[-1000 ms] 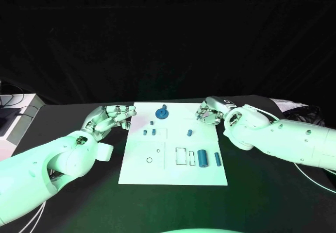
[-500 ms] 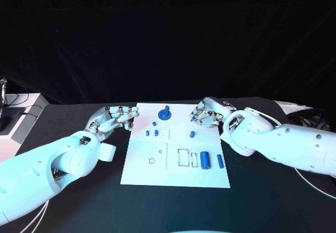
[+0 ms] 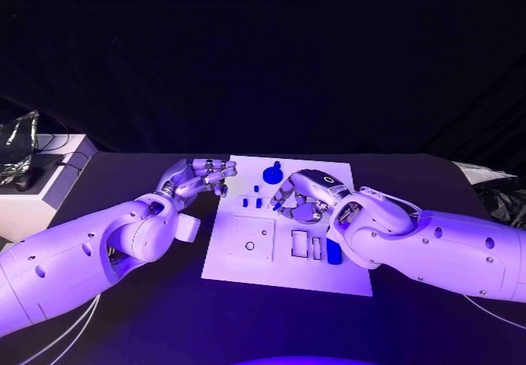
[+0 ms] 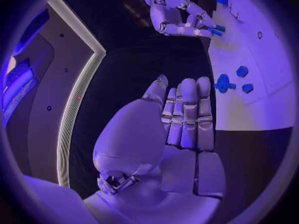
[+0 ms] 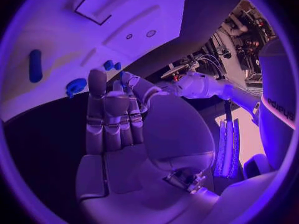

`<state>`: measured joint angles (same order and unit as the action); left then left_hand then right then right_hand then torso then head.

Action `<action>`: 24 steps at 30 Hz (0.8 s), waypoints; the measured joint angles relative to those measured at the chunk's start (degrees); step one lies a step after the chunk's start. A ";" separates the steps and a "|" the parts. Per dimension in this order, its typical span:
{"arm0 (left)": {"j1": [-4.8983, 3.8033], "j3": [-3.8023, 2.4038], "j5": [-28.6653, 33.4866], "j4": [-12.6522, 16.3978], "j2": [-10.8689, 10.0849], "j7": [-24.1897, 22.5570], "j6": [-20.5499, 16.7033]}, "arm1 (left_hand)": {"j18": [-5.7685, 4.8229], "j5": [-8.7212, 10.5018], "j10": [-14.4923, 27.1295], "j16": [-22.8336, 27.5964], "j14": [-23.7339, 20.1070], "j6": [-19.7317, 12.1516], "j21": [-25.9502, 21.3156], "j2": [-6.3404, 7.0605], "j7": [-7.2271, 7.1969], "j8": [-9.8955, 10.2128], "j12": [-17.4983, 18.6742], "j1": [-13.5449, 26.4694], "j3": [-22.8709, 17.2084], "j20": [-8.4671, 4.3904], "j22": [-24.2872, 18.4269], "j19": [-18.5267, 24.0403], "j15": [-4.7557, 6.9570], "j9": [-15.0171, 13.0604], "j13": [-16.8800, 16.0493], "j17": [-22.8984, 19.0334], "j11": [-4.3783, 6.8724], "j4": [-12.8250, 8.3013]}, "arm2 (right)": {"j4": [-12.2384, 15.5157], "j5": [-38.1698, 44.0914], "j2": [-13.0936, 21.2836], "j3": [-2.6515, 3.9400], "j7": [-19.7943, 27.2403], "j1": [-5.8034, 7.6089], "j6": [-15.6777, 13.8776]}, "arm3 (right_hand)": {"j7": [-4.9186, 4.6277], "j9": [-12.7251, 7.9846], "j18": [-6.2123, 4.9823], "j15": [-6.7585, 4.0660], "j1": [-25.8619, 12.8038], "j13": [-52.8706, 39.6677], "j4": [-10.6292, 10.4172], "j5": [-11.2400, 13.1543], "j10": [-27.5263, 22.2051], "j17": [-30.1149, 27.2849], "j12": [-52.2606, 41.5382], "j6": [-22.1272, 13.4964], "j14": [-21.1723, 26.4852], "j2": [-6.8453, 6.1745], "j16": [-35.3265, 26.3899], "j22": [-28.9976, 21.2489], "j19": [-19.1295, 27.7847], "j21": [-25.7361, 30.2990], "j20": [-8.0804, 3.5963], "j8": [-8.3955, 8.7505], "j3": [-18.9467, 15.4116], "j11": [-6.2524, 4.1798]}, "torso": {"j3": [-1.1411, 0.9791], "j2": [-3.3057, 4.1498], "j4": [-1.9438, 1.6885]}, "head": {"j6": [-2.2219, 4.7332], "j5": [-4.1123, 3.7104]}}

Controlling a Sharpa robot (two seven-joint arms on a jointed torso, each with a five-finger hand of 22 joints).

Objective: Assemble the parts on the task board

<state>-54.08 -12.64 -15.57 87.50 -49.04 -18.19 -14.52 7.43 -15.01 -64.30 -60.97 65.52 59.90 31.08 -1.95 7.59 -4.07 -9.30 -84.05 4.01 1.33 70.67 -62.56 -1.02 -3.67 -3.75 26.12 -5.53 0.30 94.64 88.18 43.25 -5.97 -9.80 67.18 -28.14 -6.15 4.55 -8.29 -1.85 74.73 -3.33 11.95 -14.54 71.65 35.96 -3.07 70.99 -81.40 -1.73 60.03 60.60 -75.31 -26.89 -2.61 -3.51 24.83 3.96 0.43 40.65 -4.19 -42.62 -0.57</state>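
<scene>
The white task board (image 3: pixel 247 262) lies mid-table. On it are a round blue part with a handle (image 3: pixel 272 173), small blue pieces (image 3: pixel 252 203) and a blue cylinder (image 3: pixel 333 252). My right hand (image 3: pixel 298 199) hovers over the board's middle with its fingers curled down. In the left wrist view the fingertips of that right hand (image 4: pixel 181 16) meet a small blue piece (image 4: pixel 216 31), and I cannot tell whether they grip it. My left hand (image 3: pixel 198 179) sits at the board's far left edge. In its own wrist view the left hand (image 4: pixel 184 115) holds nothing, fingers straight and side by side.
A white stand with equipment (image 3: pixel 44 179) is off the table's left side. Cables (image 3: pixel 502 199) lie at the far right. Outlined recesses (image 3: pixel 299 242) and small holes (image 3: pixel 250 245) mark the board's near half.
The camera has shifted. My right hand has moved from the board's right edge inward, over the small blue piece in the middle. My left hand has stayed at the left edge.
</scene>
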 measured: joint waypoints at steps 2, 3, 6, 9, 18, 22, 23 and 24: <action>0.00 0.00 0.01 -0.01 0.09 0.04 0.00 | 0.00 0.00 0.00 0.00 0.00 0.00 0.00 0.00 0.00 0.00 0.00 0.00 0.00 0.00 0.00 0.00 0.00 0.00 0.00 0.00 0.00 0.00 | -0.01 1.25 -0.72 -0.14 -0.05 -0.45 0.59 | 0.00 0.00 0.01 0.00 0.00 0.00 0.00 -0.01 0.00 0.00 0.00 0.00 0.00 0.00 0.00 1.02 -0.34 1.01 -0.04 0.01 0.00 0.00 | 0.00 0.00 -0.01 | -0.16 0.52; 0.00 0.00 0.01 -0.01 0.11 0.08 -0.01 | 0.00 0.00 0.00 0.00 0.00 0.00 0.00 0.00 0.00 0.00 0.00 0.00 0.00 0.00 0.00 0.00 0.00 0.00 0.00 0.00 0.00 0.00 | -0.08 2.00 -1.14 -0.23 -0.11 -0.71 1.04 | 0.00 0.00 0.01 0.00 0.00 0.00 0.00 -0.01 -0.01 0.00 0.00 0.00 0.00 0.00 0.00 1.11 -0.34 1.01 -0.04 0.01 0.00 -0.01 | 0.00 0.00 -0.01 | -0.22 0.70; 0.00 0.00 0.02 -0.06 0.12 0.15 -0.03 | 0.00 0.00 0.00 0.00 0.00 0.00 0.00 0.00 0.00 0.00 0.00 0.00 0.00 0.00 0.08 0.00 0.00 0.00 0.00 0.00 0.00 0.00 | -0.46 3.45 -1.91 -0.40 -0.29 -1.13 2.15 | 0.01 0.00 0.00 0.00 0.00 0.00 0.00 -0.01 -0.01 0.00 0.00 0.00 0.00 0.00 0.25 2.18 -0.62 2.08 0.10 0.02 -0.01 -0.01 | 0.00 0.00 0.02 | -0.45 1.13; 0.00 0.00 0.02 -0.11 0.12 0.22 -0.07 | 0.00 0.00 0.00 0.00 0.00 0.00 0.00 0.00 0.00 0.00 0.00 0.00 0.00 0.00 0.08 0.00 0.00 0.00 0.00 0.00 0.00 0.00 | -1.09 4.66 -2.46 -0.52 -0.63 -1.46 3.23 | 0.01 0.00 0.01 0.00 0.00 0.00 0.00 -0.01 -0.02 0.00 0.01 -0.01 0.00 -0.01 0.24 3.01 -1.09 3.01 -0.11 0.09 -0.01 -0.02 | -0.01 0.01 0.04 | -0.64 1.42; 0.00 0.00 0.01 -0.22 0.36 0.45 -0.11 | 0.00 0.00 0.00 0.00 0.00 0.00 0.00 0.00 0.00 0.00 0.00 0.00 0.00 0.00 0.12 0.00 0.00 0.00 0.00 -0.01 0.00 0.00 | -2.54 7.03 -4.17 -0.67 -1.76 -2.69 5.13 | 0.10 0.09 0.01 0.00 0.01 0.00 0.07 -0.42 -0.02 0.00 0.11 -0.10 0.00 -0.01 0.23 4.49 -1.79 4.61 -0.08 -0.24 -0.08 -0.02 | -0.07 0.07 0.09 | -1.11 2.01; 0.00 0.00 -0.01 -0.26 0.39 0.52 -0.12 | 0.00 0.00 0.00 0.00 0.00 0.00 0.00 0.00 0.00 0.00 0.00 0.00 0.00 0.00 0.12 0.00 0.00 0.00 0.00 -0.01 0.00 0.00 | -3.33 7.88 -4.72 -0.83 -2.16 -3.34 5.56 | 0.10 0.10 0.01 0.00 0.01 0.00 0.07 -0.42 -0.03 0.00 -0.11 -0.10 0.00 -0.01 0.23 4.70 -1.88 4.77 -0.15 -0.24 -0.09 -0.03 | -0.12 0.06 0.02 | -1.43 2.19; 0.00 0.00 -0.01 -0.27 0.39 0.53 -0.12 | 0.00 0.00 0.00 0.00 0.00 0.00 0.00 0.00 0.00 0.00 0.00 0.00 0.00 0.00 0.12 0.00 0.00 0.00 0.00 -0.01 0.00 0.00 | -3.45 8.05 -4.78 -0.84 -2.24 -3.41 5.59 | 0.10 0.10 0.01 0.00 0.01 0.00 0.07 -0.42 -0.03 0.01 -0.11 -0.10 0.00 -0.02 0.23 4.70 -1.88 4.77 -0.15 -0.24 -0.09 -0.03 | -0.13 0.06 0.01 | -1.48 2.20; 0.00 0.00 -0.01 -0.30 0.39 0.54 -0.12 | 0.00 0.00 0.00 0.00 0.00 0.00 0.00 0.00 0.00 0.00 0.00 0.00 0.00 0.00 0.12 0.00 0.00 0.00 0.00 -0.01 0.00 0.00 | -3.56 8.23 -4.82 -0.85 -2.33 -3.47 5.60 | 0.10 0.10 0.01 0.00 0.01 0.00 0.07 -0.42 -0.03 0.00 -0.11 -0.10 0.00 -0.02 0.23 4.70 -1.88 4.77 -0.15 -0.24 -0.09 -0.03 | -0.13 0.06 0.01 | -1.57 2.23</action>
<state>-54.08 -12.65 -15.58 87.20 -48.66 -17.65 -14.63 7.43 -15.01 -64.29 -60.96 65.52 59.90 31.08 -1.95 7.59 -4.07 -9.30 -84.05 4.01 1.33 70.79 -62.56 -1.02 -3.67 -3.75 26.11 -5.53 0.31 91.08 96.40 38.42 -6.82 -12.13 63.71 -22.53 -6.05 4.66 -8.27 -1.84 74.74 -3.33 12.01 -14.97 71.62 35.96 -3.18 70.89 -81.40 -1.75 60.25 65.30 -77.19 -22.12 -2.76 -3.75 24.75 3.93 0.30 40.71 -4.18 -44.19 1.66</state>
